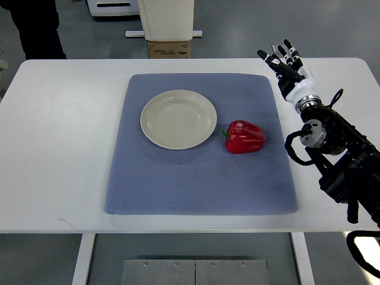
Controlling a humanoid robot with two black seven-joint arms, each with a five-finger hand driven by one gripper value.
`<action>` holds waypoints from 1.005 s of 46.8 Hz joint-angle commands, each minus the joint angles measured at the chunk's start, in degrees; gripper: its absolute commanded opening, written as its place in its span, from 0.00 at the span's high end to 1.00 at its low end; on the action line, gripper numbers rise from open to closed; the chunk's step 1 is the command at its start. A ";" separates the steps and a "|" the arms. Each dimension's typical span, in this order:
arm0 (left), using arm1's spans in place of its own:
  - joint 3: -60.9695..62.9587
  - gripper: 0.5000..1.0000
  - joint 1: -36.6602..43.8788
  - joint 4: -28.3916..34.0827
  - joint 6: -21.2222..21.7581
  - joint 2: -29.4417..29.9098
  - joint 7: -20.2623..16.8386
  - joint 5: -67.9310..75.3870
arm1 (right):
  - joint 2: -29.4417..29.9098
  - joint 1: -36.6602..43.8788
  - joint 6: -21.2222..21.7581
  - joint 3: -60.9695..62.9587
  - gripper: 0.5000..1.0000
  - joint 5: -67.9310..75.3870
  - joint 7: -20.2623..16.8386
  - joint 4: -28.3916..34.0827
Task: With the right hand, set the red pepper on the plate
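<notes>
A red pepper [244, 137] with a green stem lies on its side on the blue-grey mat [199, 178], just right of the plate. The cream plate [178, 119] sits on the mat's upper middle and holds nothing. My right hand [286, 62] is over the white table at the mat's upper right corner, above and to the right of the pepper and apart from it. Its fingers are spread and hold nothing. The right arm runs down along the right edge. The left arm is out of view.
The white table [59, 148] bears the mat. A cream-coloured machine base [169, 24] and a cardboard box [170, 50] stand beyond the table's far edge. A person's dark-clothed legs [38, 27] show at the top left.
</notes>
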 commanded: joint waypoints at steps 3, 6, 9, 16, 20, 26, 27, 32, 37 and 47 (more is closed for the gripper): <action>0.00 0.00 0.00 0.00 0.00 0.00 -0.05 0.00 | -1.58 0.06 0.09 -2.72 0.00 -0.06 -0.01 0.17; 0.00 0.00 0.00 0.00 0.00 0.00 0.04 0.00 | -2.99 0.58 0.09 -5.00 0.00 -0.06 -0.01 0.35; 0.00 0.00 0.00 0.00 0.00 0.00 -0.05 0.00 | -3.95 1.11 0.09 -7.20 0.00 -0.06 -0.01 0.61; 0.00 0.00 0.00 0.00 0.00 0.00 0.04 0.00 | -6.50 2.43 0.88 -11.77 0.00 0.03 -0.01 1.58; 0.00 0.00 0.00 0.00 0.00 0.00 -0.05 0.00 | -8.17 3.40 1.23 -15.02 0.00 0.03 -0.01 2.81; 0.00 0.00 0.00 0.00 0.00 0.00 -0.05 0.00 | -11.69 5.77 1.50 -20.47 0.00 0.03 -0.01 4.65; 0.00 0.00 0.00 0.00 0.00 0.00 -0.05 0.00 | -12.30 6.12 1.85 -21.52 0.00 0.03 0.08 5.09; 0.00 0.00 0.00 0.00 0.00 0.00 -0.05 0.00 | -15.64 7.35 4.22 -25.39 0.01 0.03 0.96 7.73; 0.00 0.00 0.00 0.00 0.00 0.00 0.04 0.00 | -17.75 9.46 5.71 -29.70 0.03 -0.06 1.49 9.66; 0.00 0.00 0.00 0.00 0.00 0.00 0.04 0.00 | -21.36 15.08 5.89 -41.03 0.10 -0.33 1.84 13.53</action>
